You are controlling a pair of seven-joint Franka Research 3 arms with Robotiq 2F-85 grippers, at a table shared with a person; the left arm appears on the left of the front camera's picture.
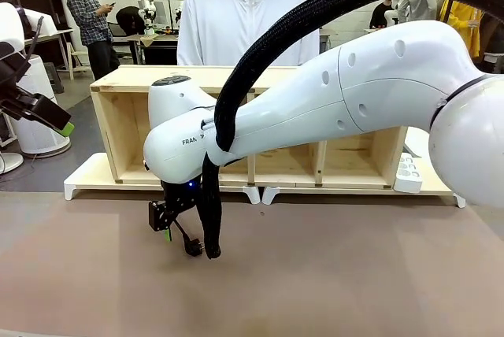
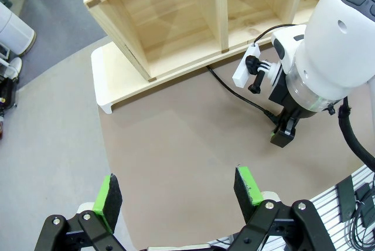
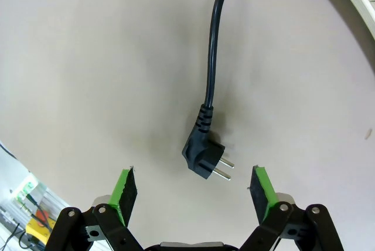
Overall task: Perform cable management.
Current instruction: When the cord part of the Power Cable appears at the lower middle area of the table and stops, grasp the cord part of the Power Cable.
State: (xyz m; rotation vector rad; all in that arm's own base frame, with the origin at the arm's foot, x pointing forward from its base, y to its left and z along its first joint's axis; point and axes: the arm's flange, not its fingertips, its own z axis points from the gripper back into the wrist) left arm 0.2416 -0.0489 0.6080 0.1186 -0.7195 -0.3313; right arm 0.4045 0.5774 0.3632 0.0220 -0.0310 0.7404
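Observation:
The cable (image 3: 212, 57) is a thin black cord lying on the brown table, and it ends in a black angled plug (image 3: 202, 157) with two metal pins. My right gripper (image 3: 193, 187) hovers just above the plug, open, with a green pad on either side of it and nothing held. From the front, that gripper (image 1: 166, 227) points down at the table beside the plug (image 1: 193, 249). The left wrist view shows the cable (image 2: 234, 90) running out from under the wooden shelf (image 2: 176, 22). My left gripper (image 2: 177, 191) is open and empty, raised at the far left (image 1: 55, 120).
The wooden shelf (image 1: 134, 79) stands on a white base (image 1: 87, 179) across the back of the table. A white power strip (image 1: 408, 173) lies at its right end. A person in a white hoodie (image 1: 244, 14) stands behind it. My right arm's black hose (image 1: 211, 219) hangs near the plug.

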